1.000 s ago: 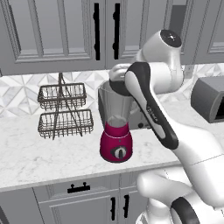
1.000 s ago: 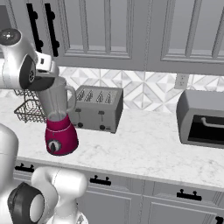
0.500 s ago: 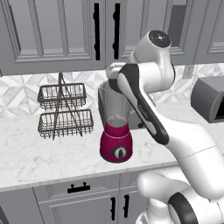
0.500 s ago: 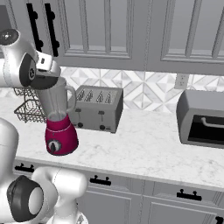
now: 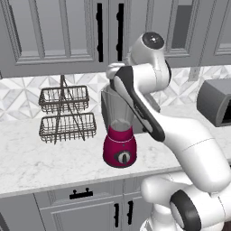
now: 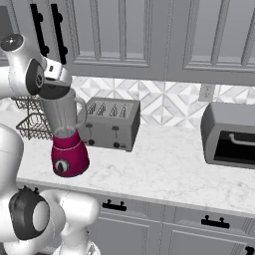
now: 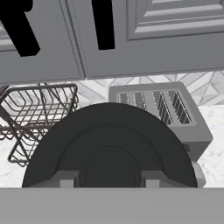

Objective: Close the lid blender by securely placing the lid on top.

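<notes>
The blender (image 5: 119, 146) stands on the counter, a crimson base with a dark dial under a clear jar (image 6: 62, 115). My gripper (image 6: 54, 87) hangs right over the jar's mouth, shut on the lid (image 6: 49, 93), a low dark round cap. The lid is held tilted over the jar's rim; it is not seated. In the hand view the lid (image 7: 109, 131) is a wide dark disc, and my gripper (image 7: 109, 179) has its fingertips (image 7: 65, 179) clamped on the cap's raised centre. In the left base view my forearm crosses in front of the jar's top.
A silver toaster (image 6: 109, 122) stands just right of the blender against the backsplash. A two-tier wire basket rack (image 5: 66, 115) is to its left. A grey toaster oven (image 6: 230, 134) sits far right. Upper cabinets (image 5: 67, 31) with dark handles hang close above my hand.
My arm's elbow has swung left in the left base view, and the hand with the lid has shifted slightly over the jar. The blender has not moved.
</notes>
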